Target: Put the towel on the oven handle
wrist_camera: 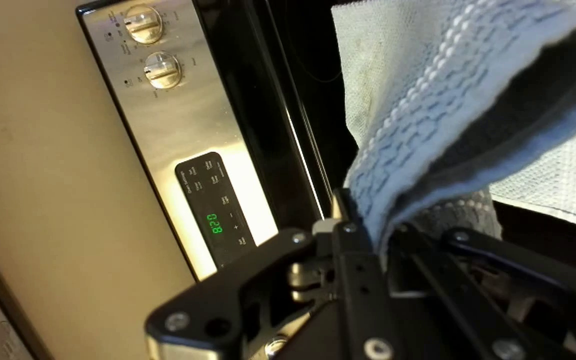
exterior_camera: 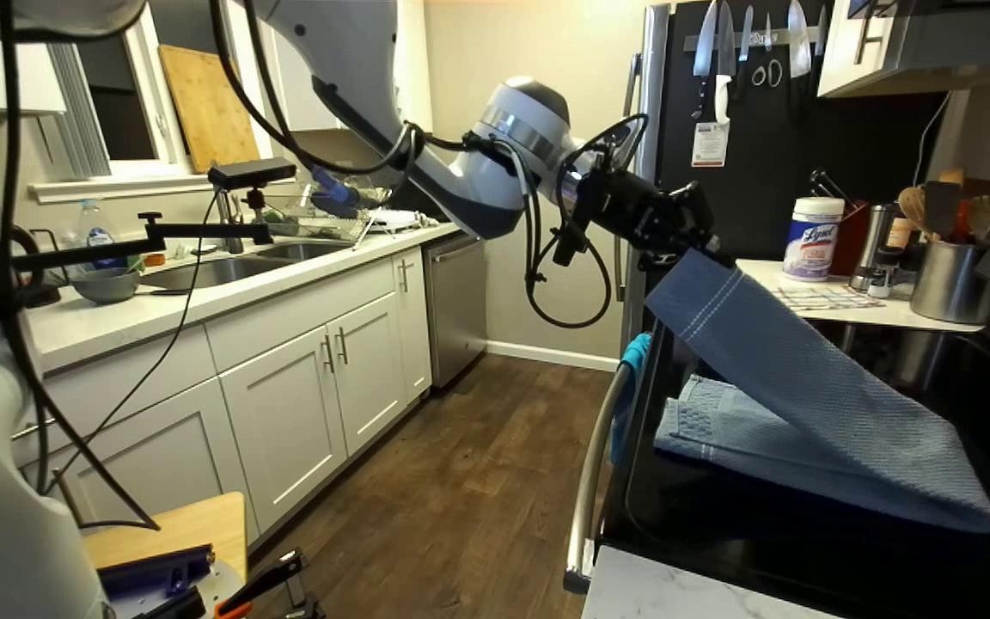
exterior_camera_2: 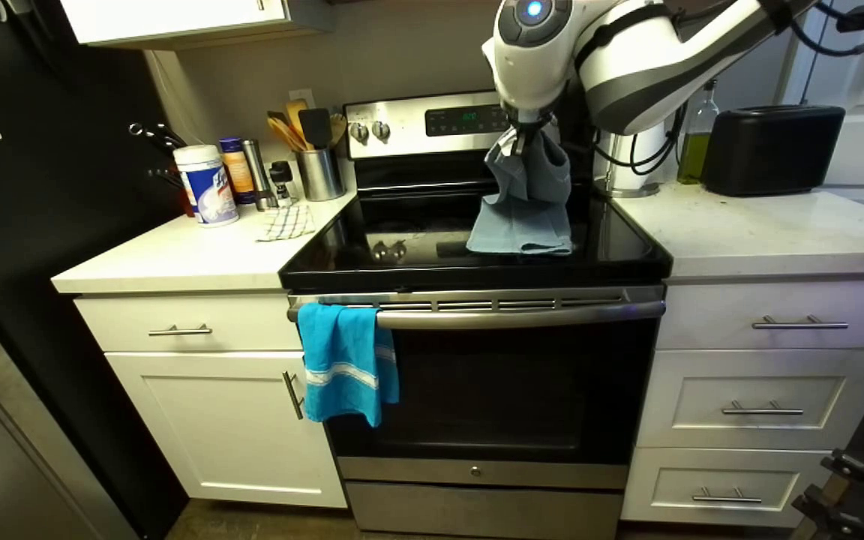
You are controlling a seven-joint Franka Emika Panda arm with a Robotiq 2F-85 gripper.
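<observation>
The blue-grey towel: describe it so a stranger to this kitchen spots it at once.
Start at the stove with the glossy black top. On its cooktop rests the blue-grey towel, one end raised in the robot's jaws. Its muted colour and its place up there set it apart from the bright turquoise towel hanging over the oven handle.

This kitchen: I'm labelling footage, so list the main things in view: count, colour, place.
towel: 1, blue-grey, partly on cooktop
oven handle: 1, silver, across oven door
hanging towel: 1, turquoise, over oven handle
fridge: 1, black-sided, beside counter
canister: 1, white and blue, that counter
utensil holder: 1, silver, same counter
toaster: 1, black, opposite counter
knives: at least 5, silver, on fridge
cutting board: 1, tan, at window
bowl: 1, grey, beside sink
robot arm: 1, white, extended toward cooktop
gripper: 1, black, closed on blue-grey towel
</observation>
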